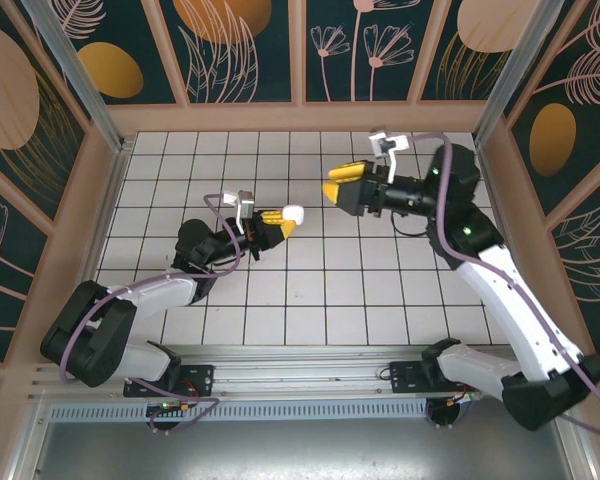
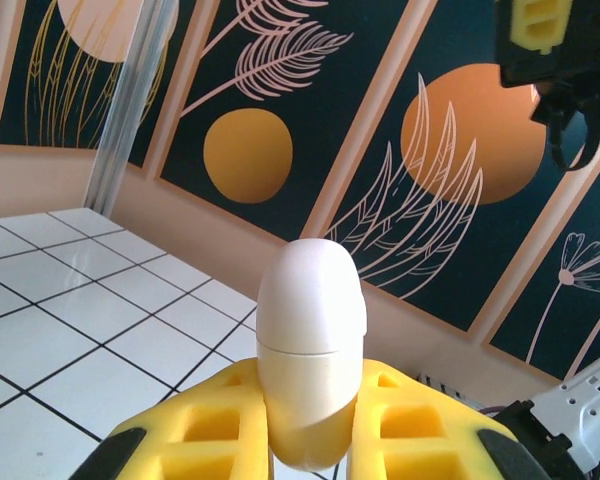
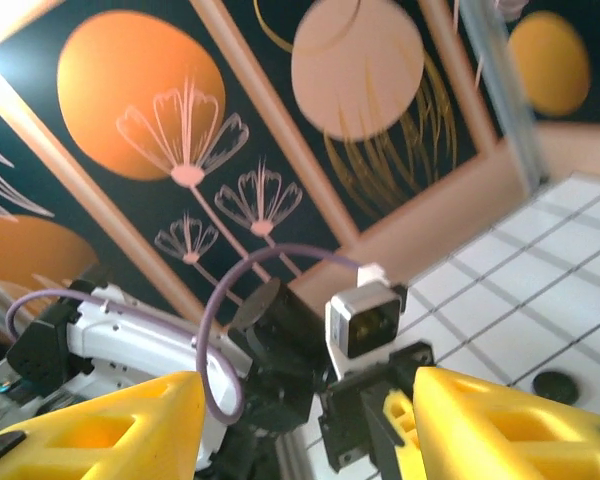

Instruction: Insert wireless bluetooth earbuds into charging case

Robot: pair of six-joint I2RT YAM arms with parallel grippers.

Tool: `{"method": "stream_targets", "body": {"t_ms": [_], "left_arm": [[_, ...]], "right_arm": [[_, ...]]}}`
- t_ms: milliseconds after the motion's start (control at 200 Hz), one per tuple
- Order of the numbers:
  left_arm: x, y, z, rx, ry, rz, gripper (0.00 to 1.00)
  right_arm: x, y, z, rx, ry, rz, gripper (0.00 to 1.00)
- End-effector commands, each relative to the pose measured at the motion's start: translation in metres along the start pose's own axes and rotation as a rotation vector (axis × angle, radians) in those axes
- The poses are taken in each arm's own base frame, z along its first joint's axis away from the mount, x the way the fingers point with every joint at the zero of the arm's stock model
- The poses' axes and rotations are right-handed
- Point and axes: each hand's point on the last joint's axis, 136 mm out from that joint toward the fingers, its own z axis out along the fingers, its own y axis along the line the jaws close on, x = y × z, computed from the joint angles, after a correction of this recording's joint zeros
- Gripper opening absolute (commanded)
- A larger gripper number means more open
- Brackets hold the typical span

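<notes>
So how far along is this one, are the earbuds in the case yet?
Done: the left gripper holds the white case, raised off the table. In hand: the right gripper hangs open and empty facing it. Left: the case looks shut at its seam, so opening it and inserting both earbuds remain. A small dark spot on a tile may be an earbud; too small to tell.

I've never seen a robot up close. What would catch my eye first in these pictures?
Most striking is the white egg-shaped case, closed and pinched between the yellow fingers of the left claw over the white tiled table. Facing it, the right claw hangs open and empty in the air. Around them stand dark wall panels painted with orange discs and pale flowers.
</notes>
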Motion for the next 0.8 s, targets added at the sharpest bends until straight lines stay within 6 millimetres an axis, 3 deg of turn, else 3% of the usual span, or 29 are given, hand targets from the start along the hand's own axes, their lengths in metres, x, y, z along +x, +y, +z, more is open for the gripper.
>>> {"method": "stream_targets", "body": {"t_ms": [0, 130, 300, 470, 520, 666, 796], "left_arm": [[-0.014, -0.009, -0.001, 0.023, -0.033, 0.016, 0.00], [-0.016, -0.014, 0.004, 0.058, 0.002, 0.007, 0.00], [-0.015, -0.013, 0.004, 0.055, -0.005, -0.001, 0.00], [-0.022, -0.019, 0.003, 0.074, -0.025, -0.002, 0.00], [-0.026, -0.021, 0.003, 0.079, -0.033, 0.002, 0.00], [-0.036, -0.025, 0.004, 0.080, -0.059, 0.021, 0.00], [-0.041, -0.028, 0.006, 0.094, -0.059, 0.021, 0.00]], "right_arm": [[0.013, -0.039, 0.001, 0.122, -0.032, 0.034, 0.57], [0.030, -0.070, 0.010, 0.189, -0.011, 0.115, 0.52], [0.052, -0.097, 0.041, 0.192, 0.056, 0.168, 0.52], [0.077, -0.105, 0.065, 0.158, 0.149, 0.170, 0.50], [0.088, -0.097, 0.070, 0.135, 0.175, 0.163, 0.47], [0.110, -0.096, 0.068, 0.146, 0.214, 0.164, 0.37], [0.118, -0.096, 0.059, 0.167, 0.210, 0.167, 0.36]]}}
